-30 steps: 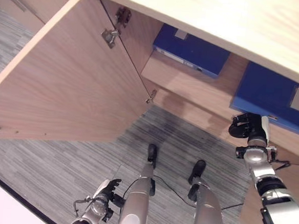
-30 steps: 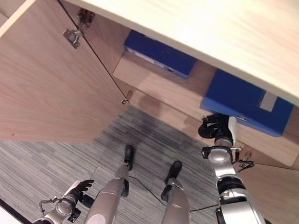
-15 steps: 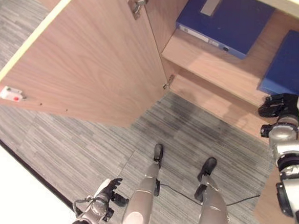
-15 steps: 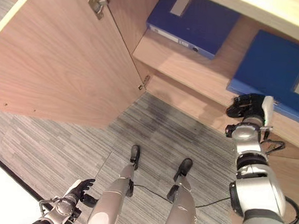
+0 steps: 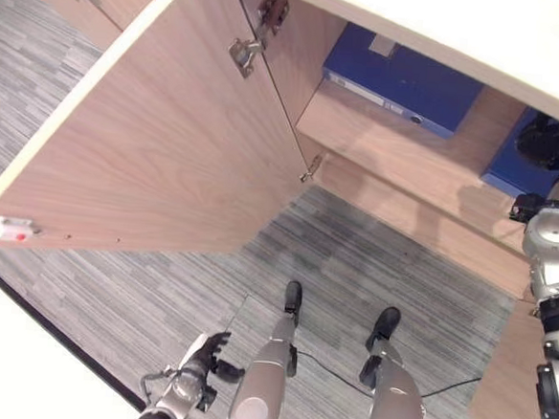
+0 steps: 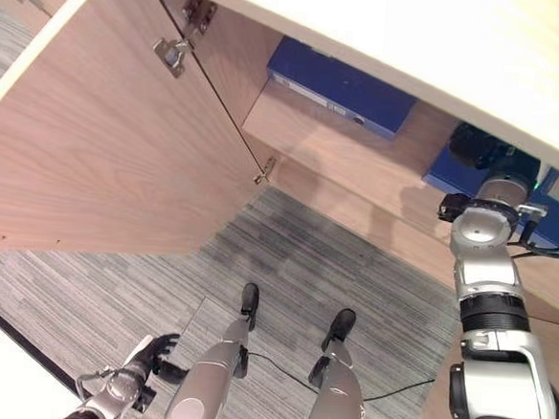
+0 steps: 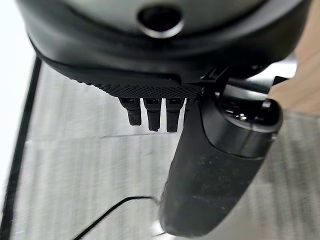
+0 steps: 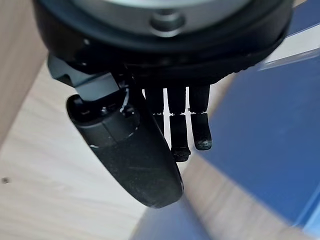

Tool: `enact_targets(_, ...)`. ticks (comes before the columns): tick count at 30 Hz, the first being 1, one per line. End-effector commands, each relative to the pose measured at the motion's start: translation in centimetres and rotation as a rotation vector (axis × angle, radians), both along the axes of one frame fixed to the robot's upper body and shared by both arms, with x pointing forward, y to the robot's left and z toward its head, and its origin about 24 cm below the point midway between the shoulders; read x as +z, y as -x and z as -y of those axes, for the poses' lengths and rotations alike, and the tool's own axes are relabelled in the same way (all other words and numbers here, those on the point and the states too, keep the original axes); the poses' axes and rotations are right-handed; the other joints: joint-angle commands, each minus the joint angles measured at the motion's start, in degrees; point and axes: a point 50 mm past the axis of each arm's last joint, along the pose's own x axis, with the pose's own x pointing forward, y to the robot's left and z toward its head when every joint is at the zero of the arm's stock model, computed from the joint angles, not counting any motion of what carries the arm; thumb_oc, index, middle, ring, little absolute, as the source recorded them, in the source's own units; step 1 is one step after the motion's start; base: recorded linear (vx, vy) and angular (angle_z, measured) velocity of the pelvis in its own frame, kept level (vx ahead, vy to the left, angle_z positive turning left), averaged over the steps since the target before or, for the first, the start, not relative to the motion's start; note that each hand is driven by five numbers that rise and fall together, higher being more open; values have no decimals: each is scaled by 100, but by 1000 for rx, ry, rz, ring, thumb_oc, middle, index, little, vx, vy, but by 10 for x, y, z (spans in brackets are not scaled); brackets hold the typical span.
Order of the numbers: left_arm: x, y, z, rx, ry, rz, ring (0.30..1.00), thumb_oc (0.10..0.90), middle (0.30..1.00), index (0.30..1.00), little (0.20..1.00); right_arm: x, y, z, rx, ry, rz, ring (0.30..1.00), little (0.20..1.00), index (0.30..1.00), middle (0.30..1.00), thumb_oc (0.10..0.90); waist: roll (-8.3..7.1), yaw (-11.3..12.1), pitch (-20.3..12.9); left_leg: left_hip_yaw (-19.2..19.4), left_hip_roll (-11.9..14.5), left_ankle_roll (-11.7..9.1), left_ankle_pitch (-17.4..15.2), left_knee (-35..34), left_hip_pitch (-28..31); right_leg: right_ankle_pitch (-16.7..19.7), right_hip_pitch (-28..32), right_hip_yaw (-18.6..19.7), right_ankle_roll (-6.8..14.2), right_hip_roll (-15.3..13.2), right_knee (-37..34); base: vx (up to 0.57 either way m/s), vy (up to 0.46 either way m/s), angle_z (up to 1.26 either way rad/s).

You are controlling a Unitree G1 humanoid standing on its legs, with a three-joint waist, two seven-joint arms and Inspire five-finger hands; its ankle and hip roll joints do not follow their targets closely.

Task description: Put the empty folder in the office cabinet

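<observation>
the right hand reaches into the cabinet on the right, over the near edge of a blue folder that lies flat on the shelf. in its wrist view the fingers are bent in toward the palm, pointing down at the blue cover, curled round nothing; whether the tips touch the cover i cannot tell. the left hand hangs low at the near left over the carpet, fingers loosely bent, empty.

going down in size: the cabinet door stands wide open on the left. the shelf carries 2 folders. the 2nd one lies flat further left and deeper in, well apart from the hand.

judgement: the folder by the hand seems already set on the shelf, so little of the task remains beyond letting it sit fully in. an empty folder should be light and stiff, with a smooth board cover that slides easily on the wood. it would be best taken at the thick spine, or pushed flat on the near edge. pinching a single cover could let it flap open.
</observation>
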Motion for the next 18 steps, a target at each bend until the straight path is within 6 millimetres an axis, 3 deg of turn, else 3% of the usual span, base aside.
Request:
enact_targets(1,-14,27,-18,31,-79,-122,900,800,900,900,900,23,22,-10,9,82,228,300,300,300,300,400,-358,-105,-564,-117,440,-481,-729,69,370,-1094,-275,142,516,-222,958,40,7,-3)
enact_targets(5,-14,27,-18,31,-72,-121,900,800,900,900,900,13,31,-15,24,90,237,300,300,300,300,400,-430,-194,-633,-64,458,-469,-776,52,456,-1086,-260,188,536,-192,951,39,8,-9)
enact_targets(12,-11,21,-19,63,-58,-97,900,800,900,900,900,-5,17,-13,19,109,93,300,300,300,300,400,-471,-214,-627,-10,440,-438,-826,93,514,-1080,-296,284,549,-196,989,18,16,-14)
enact_targets(14,-12,22,-17,57,-54,-101,900,800,900,900,900,-14,14,-16,42,93,58,300,300,300,300,400,-471,-221,-617,0,435,-432,-825,109,510,-1076,-302,300,545,-194,987,13,14,-9)
enact_targets(18,-15,27,-12,35,-45,-114,900,800,900,900,900,-54,8,-10,30,55,-123,300,300,300,300,400,-449,-210,-580,-2,416,-410,-835,136,475,-1068,-326,337,540,-207,994,2,3,-1)
